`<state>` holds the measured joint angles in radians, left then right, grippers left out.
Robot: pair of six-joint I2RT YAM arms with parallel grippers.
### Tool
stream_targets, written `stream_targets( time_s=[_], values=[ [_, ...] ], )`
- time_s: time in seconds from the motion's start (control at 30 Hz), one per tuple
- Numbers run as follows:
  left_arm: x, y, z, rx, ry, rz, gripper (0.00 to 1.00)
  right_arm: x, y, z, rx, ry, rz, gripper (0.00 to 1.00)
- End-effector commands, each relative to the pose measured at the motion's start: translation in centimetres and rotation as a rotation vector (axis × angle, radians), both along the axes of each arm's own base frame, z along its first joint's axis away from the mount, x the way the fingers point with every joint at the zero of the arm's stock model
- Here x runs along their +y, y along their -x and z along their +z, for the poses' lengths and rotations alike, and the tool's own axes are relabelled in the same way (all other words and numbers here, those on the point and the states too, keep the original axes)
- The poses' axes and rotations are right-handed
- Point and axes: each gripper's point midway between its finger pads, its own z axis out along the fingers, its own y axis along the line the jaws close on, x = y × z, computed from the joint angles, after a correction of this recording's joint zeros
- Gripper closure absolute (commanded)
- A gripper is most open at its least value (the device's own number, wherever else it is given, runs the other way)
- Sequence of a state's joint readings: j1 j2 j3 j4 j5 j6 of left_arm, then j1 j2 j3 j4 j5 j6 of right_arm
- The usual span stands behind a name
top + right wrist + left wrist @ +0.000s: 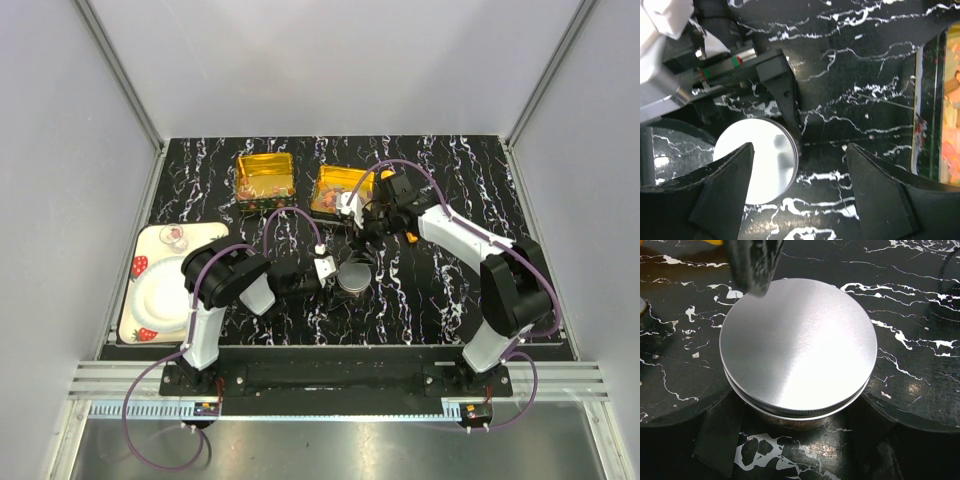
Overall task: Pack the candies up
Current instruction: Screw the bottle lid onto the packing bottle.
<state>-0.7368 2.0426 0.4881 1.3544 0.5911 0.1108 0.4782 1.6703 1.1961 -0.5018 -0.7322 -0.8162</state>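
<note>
The candies (333, 196) I can see lie in the gold tins (266, 156), beyond my right claw (799, 147), which hangs wide and empty beside the lidded round tin (352, 277). My left claw (797, 412) clamps that tin's sides, so I judge capping is in hand; next I must seat the lid (797, 345) squarely. No writing is legible.

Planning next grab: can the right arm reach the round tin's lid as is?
Probably yes: the right gripper hangs open near the lid, whose top is bare; the left gripper holds the round tin by its sides.
</note>
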Motion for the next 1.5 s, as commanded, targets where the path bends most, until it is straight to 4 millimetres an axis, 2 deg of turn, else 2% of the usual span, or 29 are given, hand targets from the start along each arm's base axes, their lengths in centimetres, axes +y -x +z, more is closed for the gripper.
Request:
stream_targets(
  time_s=[0.0,0.33,0.57,0.93,1.17,1.47],
  values=[
    [-1.1,-0.9,6.5,-0.243,0.195,-0.026,0.70,1.6,-0.3,0.6,0.029,-0.092,0.009,0.19],
    [-1.1,-1.0,6.5,-0.242,0.193,-0.025,0.70,1.7,0.5,-1.3,0.101,-0.078,0.029,0.22],
    [-1.1,-1.0,6.4,-0.236,0.193,-0.026,0.70,1.0,0.9,-2.8,0.121,-0.032,0.040,0.33],
    [-1.1,-1.0,6.5,-0.239,0.194,-0.028,0.71,-0.1,1.1,-3.5,0.155,0.057,0.034,0.40],
    [-1.0,-1.0,6.5,-0.240,0.194,-0.023,0.71,-1.8,2.4,-4.1,0.189,0.144,0.054,0.53],
    [-1.0,-1.2,6.5,-0.242,0.191,-0.011,0.71,-4.8,5.3,-4.4,0.219,0.256,0.066,0.57]
  ],
)
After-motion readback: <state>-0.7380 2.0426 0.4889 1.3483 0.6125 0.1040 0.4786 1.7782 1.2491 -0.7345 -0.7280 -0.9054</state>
